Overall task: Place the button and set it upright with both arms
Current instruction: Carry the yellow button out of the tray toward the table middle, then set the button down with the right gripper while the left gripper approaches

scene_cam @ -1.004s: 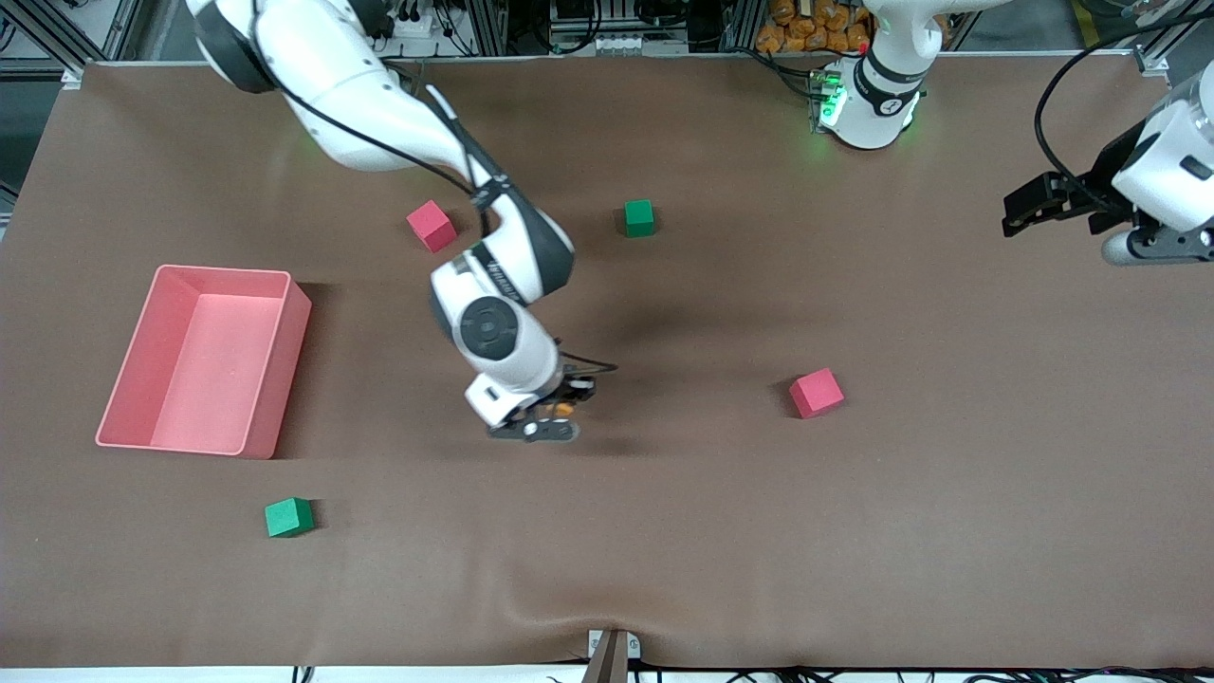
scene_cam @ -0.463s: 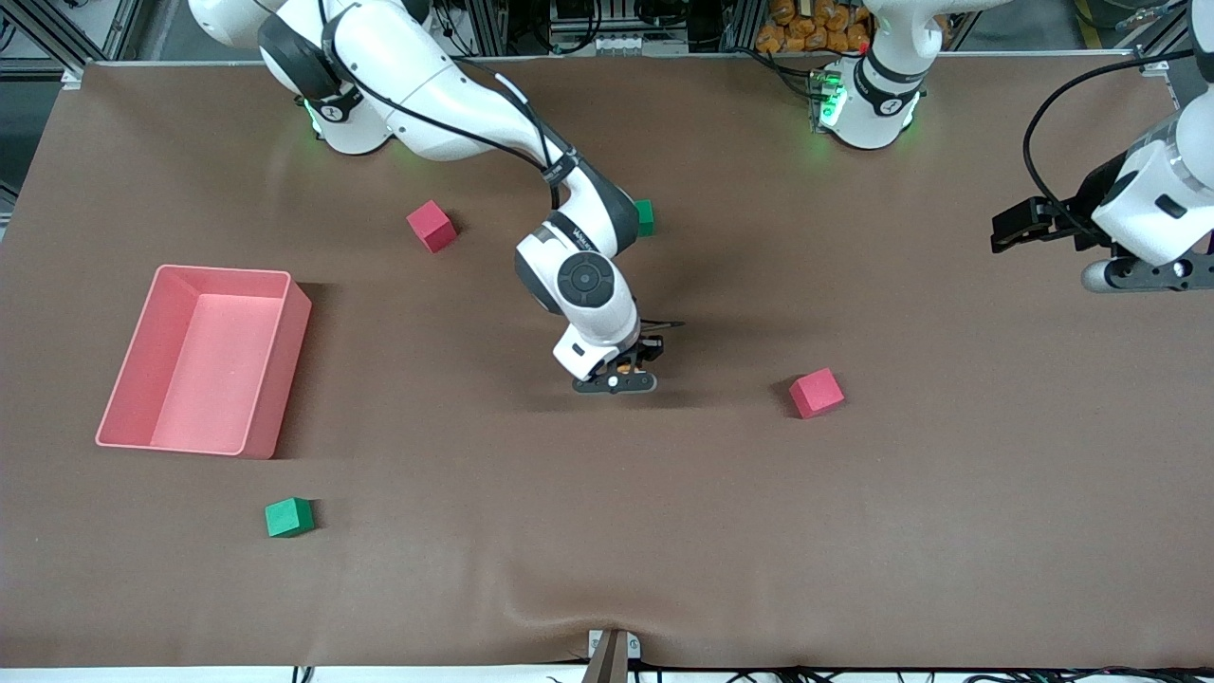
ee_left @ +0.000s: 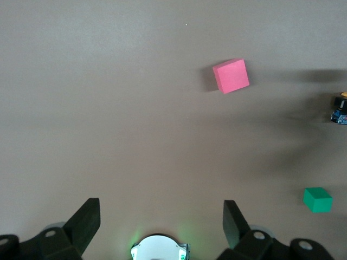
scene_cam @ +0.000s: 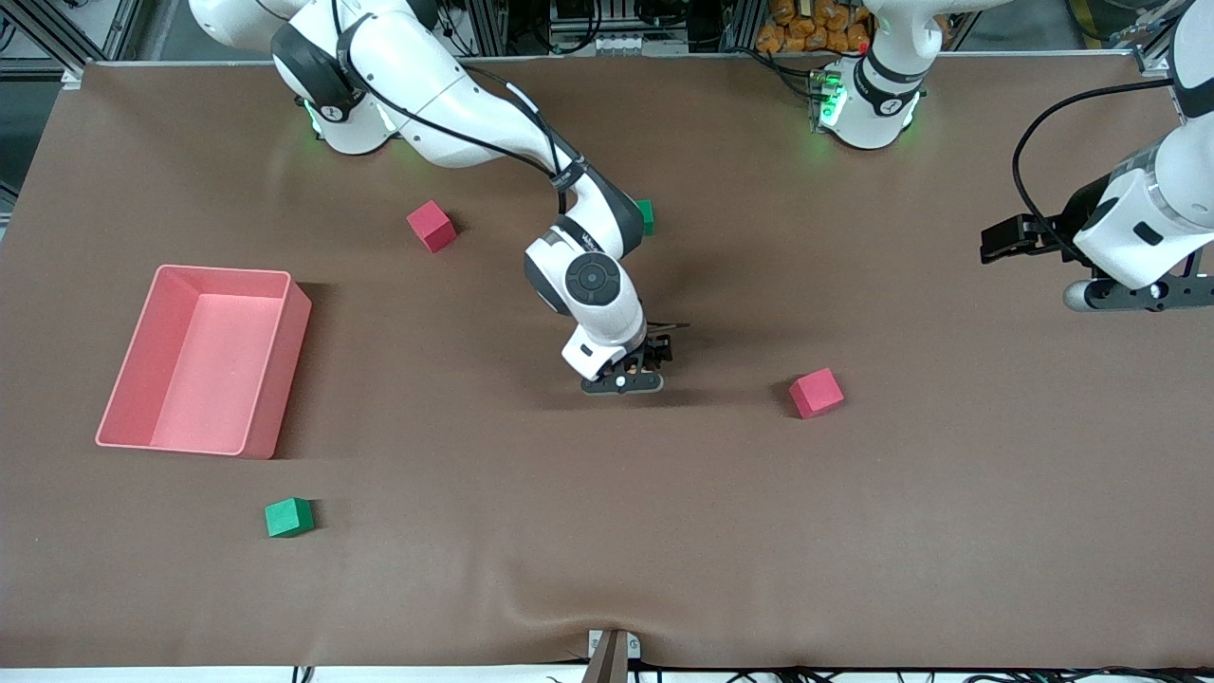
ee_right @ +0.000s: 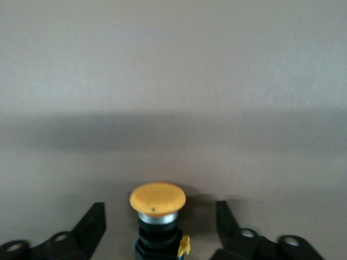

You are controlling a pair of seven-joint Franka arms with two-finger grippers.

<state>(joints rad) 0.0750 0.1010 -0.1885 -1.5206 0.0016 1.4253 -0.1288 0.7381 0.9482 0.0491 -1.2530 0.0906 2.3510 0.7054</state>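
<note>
The button (ee_right: 157,201) has an orange cap on a black body with a bluish end. It sits between my right gripper's (ee_right: 161,222) open fingers (ee_right: 93,223), with a gap on each side, low over the middle of the table. In the front view that gripper (scene_cam: 634,366) hides it. The button also shows small at the edge of the left wrist view (ee_left: 340,107). My left gripper (ee_left: 161,216) is open and empty, held in the air over the left arm's end of the table (scene_cam: 1003,239).
A pink cube (scene_cam: 816,393) lies toward the left arm's end from the right gripper. Another pink cube (scene_cam: 432,226) and a green cube (scene_cam: 646,216) lie nearer the bases. A pink bin (scene_cam: 204,359) and a green cube (scene_cam: 288,517) are at the right arm's end.
My right gripper has moved toward the left arm's end of the table with the button, and its fingers now stand apart from it. My left gripper has shifted a little toward the table's middle.
</note>
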